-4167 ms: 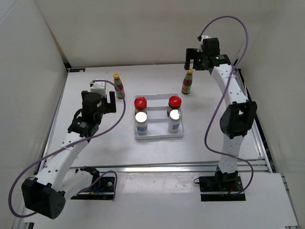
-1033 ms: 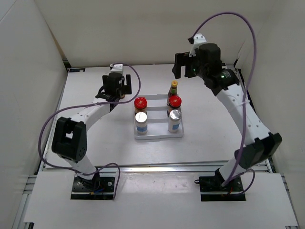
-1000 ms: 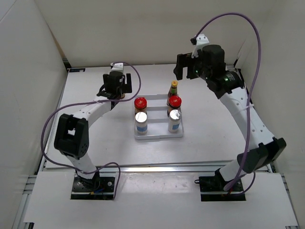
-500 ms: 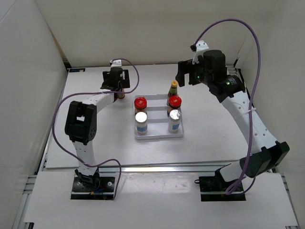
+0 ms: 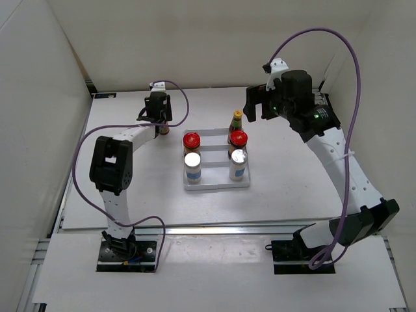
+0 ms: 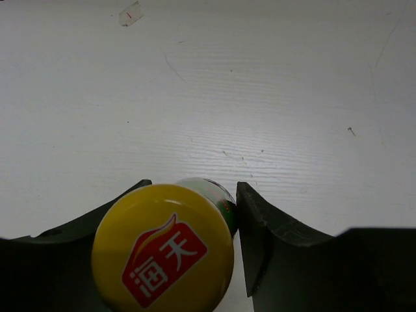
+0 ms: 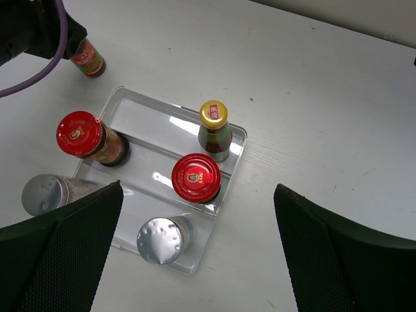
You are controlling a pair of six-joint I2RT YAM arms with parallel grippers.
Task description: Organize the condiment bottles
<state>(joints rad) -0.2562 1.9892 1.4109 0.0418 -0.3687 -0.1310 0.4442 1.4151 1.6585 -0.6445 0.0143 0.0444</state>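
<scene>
A slim red-brown bottle with a yellow cap stands on the table left of the tray. My left gripper is shut on its green neck, one finger on each side. From above, only the bottle's base shows below the gripper. The clear ridged tray holds a second slim bottle at its far right corner. It also holds two red-lidded jars and two silver-topped shakers. My right gripper hangs open high above the tray's right column, holding nothing.
White walls close in the table at the back and on both sides. A metal rail runs along the near edge. Purple cables loop over both arms. A scrap of tape lies on the table beyond the left gripper.
My left gripper reached the slim bottle by the tray and has closed on its neck. The right arm has risen and drawn back toward the near edge, still open.
</scene>
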